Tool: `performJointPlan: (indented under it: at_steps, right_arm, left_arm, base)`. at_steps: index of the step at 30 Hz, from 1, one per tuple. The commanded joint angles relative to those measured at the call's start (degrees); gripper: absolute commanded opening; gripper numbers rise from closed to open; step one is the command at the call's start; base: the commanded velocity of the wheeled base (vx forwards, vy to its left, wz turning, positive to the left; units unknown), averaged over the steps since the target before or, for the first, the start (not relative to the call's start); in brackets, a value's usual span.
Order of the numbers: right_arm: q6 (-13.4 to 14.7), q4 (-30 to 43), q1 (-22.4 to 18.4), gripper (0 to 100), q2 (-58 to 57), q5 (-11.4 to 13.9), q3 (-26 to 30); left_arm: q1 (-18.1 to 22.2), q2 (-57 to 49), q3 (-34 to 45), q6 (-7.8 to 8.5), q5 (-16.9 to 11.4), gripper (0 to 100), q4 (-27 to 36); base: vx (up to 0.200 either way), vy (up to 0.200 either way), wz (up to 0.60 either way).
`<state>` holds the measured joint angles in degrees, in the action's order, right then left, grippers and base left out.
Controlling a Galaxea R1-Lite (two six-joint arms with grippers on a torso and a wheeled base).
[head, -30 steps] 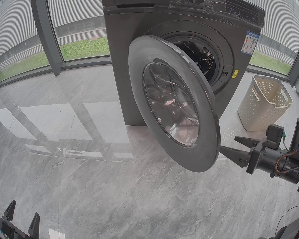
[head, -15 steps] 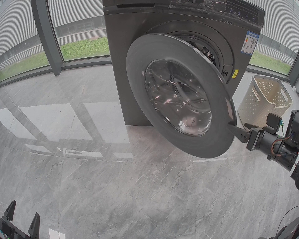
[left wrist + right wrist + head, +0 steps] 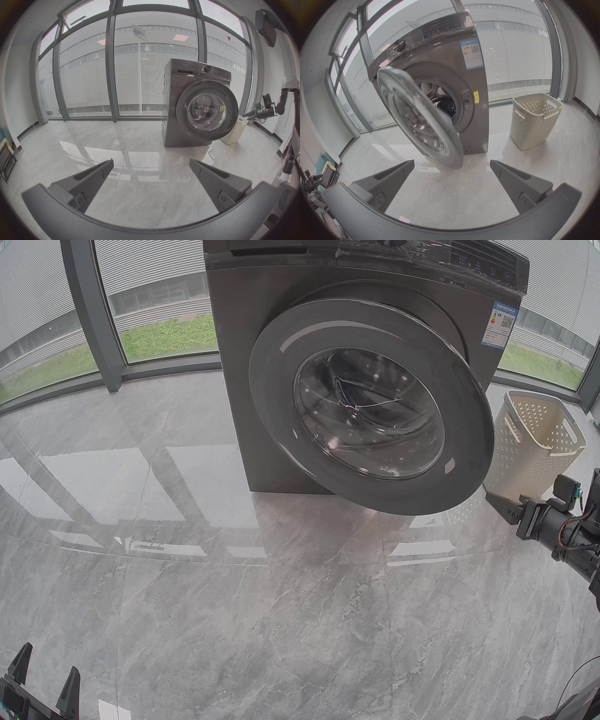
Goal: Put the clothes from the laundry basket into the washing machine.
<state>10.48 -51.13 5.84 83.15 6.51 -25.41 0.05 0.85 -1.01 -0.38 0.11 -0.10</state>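
The grey washing machine (image 3: 250, 365) stands on the floor, its round glass door (image 3: 369, 409) swung part of the way over the opening. In the right wrist view the door (image 3: 422, 118) is still ajar, and something dark lies in the drum (image 3: 442, 104). The cream laundry basket (image 3: 537, 443) stands to the right of the machine; its inside (image 3: 537, 106) looks bare. My right gripper (image 3: 503, 505) hangs just beside the door's lower right rim, open (image 3: 451, 162) and holding nothing. Low at the near left, my left gripper (image 3: 44, 677) is open (image 3: 151, 161).
Polished grey tile floor (image 3: 250, 615) spreads wide in front of the machine. Tall windows with dark frames (image 3: 94, 315) run behind it. The basket (image 3: 232, 134) sits on open floor between the machine and the right wall.
The door has swung from wide open to partly shut. My right gripper followed its rim to the right. The left gripper has not moved.
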Motion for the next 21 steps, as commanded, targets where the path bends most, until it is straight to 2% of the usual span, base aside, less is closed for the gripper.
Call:
performJointPlan:
  at_steps: [1,4,10,14,15,16,21]
  right_arm:
    - [-0.20,-0.03,4.00,100,-1.06,-0.18,4.49]
    - [-0.20,-0.11,5.85,100,-1.06,-0.09,5.81]
    - [1.03,-0.11,12.79,100,-1.06,-0.09,6.33]
    - [1.21,-0.20,14.90,100,-0.71,-0.09,5.81]
    - [1.29,-0.38,17.19,100,-0.80,-0.01,5.45]
    - [1.38,-0.55,17.54,100,-0.80,-0.01,5.45]
    - [4.63,-4.07,24.75,100,-0.62,0.08,5.10]
  left_arm:
    - [0.04,-0.77,0.92,-0.15,0.07,100,-0.08]
    - [0.04,-0.77,0.92,-0.06,0.07,100,-0.08]
    - [0.04,-0.77,0.92,-0.06,0.07,100,-0.08]
    - [0.04,-0.77,0.92,-0.06,0.07,100,-0.08]
    - [0.04,-0.77,0.92,0.03,0.07,100,-0.08]
    - [0.04,-0.77,0.92,0.11,0.07,100,-0.08]
    - [0.04,-0.77,0.92,0.20,0.07,100,-0.08]
  base:
    - [0.000,-0.200,0.00]
    - [0.000,-0.200,0.00]
    - [0.000,-0.200,0.00]
    - [0.000,-0.200,0.00]
    - [0.000,-0.200,0.00]
    - [0.000,0.000,0.00]
    - [0.000,0.000,0.00]
